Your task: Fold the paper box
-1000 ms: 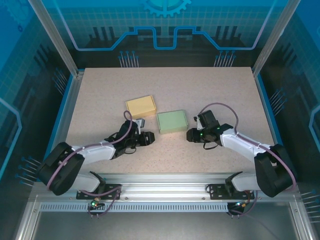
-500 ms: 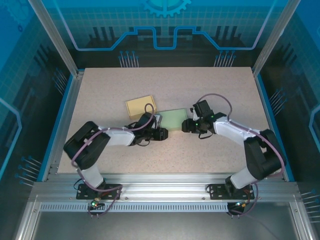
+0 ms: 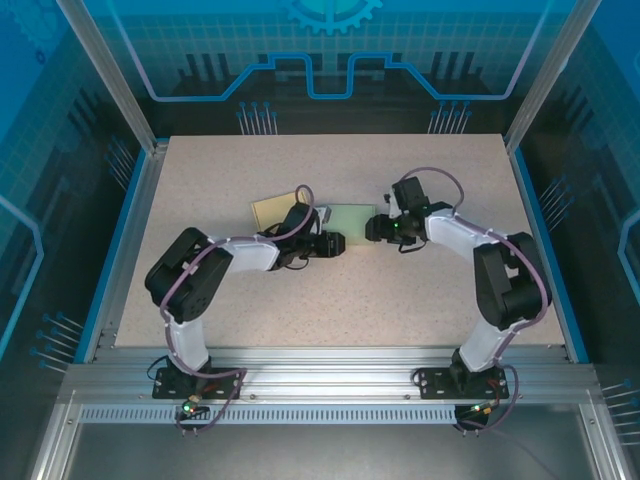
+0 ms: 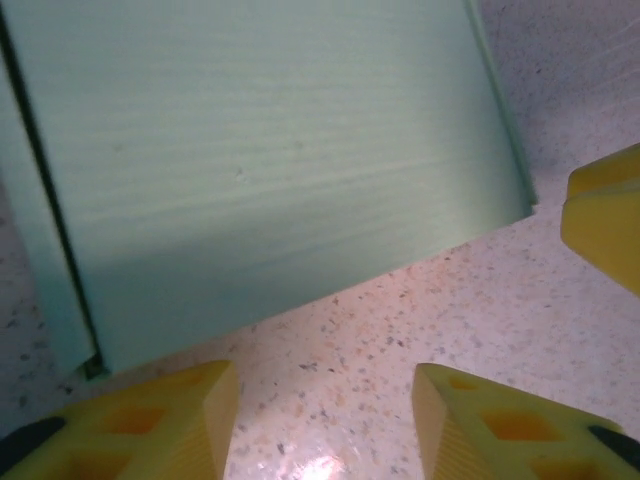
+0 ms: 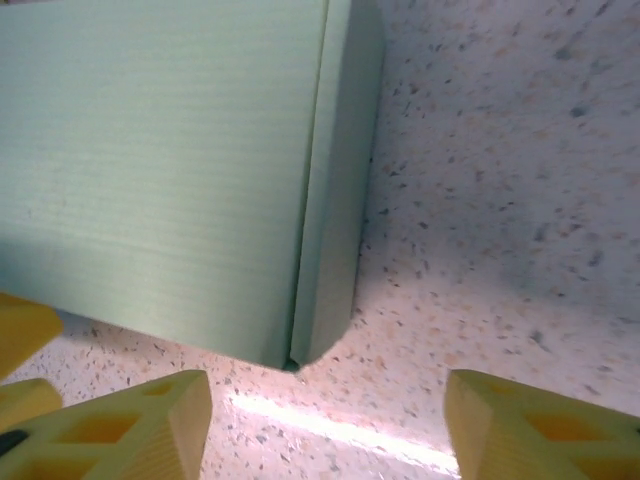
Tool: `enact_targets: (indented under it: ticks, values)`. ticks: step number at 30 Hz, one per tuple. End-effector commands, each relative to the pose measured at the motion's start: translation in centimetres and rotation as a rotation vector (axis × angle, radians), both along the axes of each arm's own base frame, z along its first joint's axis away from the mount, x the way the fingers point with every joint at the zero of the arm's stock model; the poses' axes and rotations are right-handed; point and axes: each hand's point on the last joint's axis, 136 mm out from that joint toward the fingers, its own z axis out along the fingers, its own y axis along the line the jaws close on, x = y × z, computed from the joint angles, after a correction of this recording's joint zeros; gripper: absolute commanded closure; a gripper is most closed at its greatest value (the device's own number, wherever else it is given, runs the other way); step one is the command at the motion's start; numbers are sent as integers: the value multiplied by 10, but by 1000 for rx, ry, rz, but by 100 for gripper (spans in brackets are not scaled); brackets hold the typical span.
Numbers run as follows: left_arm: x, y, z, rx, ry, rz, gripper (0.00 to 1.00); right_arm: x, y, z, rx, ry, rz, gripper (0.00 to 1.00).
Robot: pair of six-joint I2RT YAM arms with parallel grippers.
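The paper box (image 3: 352,214) is pale green, flat and closed, lying mid-table. In the left wrist view the paper box (image 4: 270,150) lies just beyond my left gripper (image 4: 325,400), which is open over bare table. My left gripper (image 3: 340,243) sits at the box's near left corner. My right gripper (image 3: 372,230) is at its right side, also open, with one box corner (image 5: 320,340) just ahead of the gap and nothing between the fingertips (image 5: 130,425). A side flap (image 5: 335,200) lies folded against the box. The right gripper's finger (image 4: 605,215) shows past the box's corner.
A yellow paper box (image 3: 270,210) lies left of the green one, partly covered by my left arm. Speckled table (image 3: 420,300) lies open in front and behind. Blue-framed walls (image 3: 130,220) enclose the table on both sides.
Both arms have swung inward and away from the bases to the green box, which has slid farther back. Both grippers have opened wider.
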Motion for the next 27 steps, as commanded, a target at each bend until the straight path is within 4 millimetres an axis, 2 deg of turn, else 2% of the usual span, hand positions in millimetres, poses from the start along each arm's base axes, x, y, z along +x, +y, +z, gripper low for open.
enact_targets:
  ticks: [1,3,4,5,7,9,11,14,19,22,24,27]
  values:
    - [-23,9,44,-26,-57,-41,40,-8,-25,37,-65,-84,-22,30]
    - [-33,38,59,38,-113,6,28,-13,-43,57,-131,-159,-50,19]
    - [-34,55,67,79,-147,47,22,-15,-51,64,-158,-190,-66,12]
    - [-33,78,75,134,-194,99,14,-18,-62,72,-193,-223,-93,0]
    - [-31,121,91,235,-293,194,1,-21,-81,83,-253,-278,-139,0]
    - [-28,155,108,311,-403,265,1,-20,-102,91,-313,-328,-194,0]
    - [-25,182,114,386,-504,323,1,-16,-118,95,-371,-389,-225,0]
    - [-18,200,118,429,-638,356,1,-11,-128,93,-436,-498,-225,0]
    - [-6,234,110,520,-748,429,1,-4,-130,99,-487,-747,-182,0]
    - [-2,249,101,521,-734,448,1,-2,-134,88,-497,-753,-172,0]
    - [1,259,102,507,-761,467,1,2,-138,79,-498,-751,-175,0]
    - [0,279,79,504,-666,514,1,3,-141,67,-460,-772,-187,0]
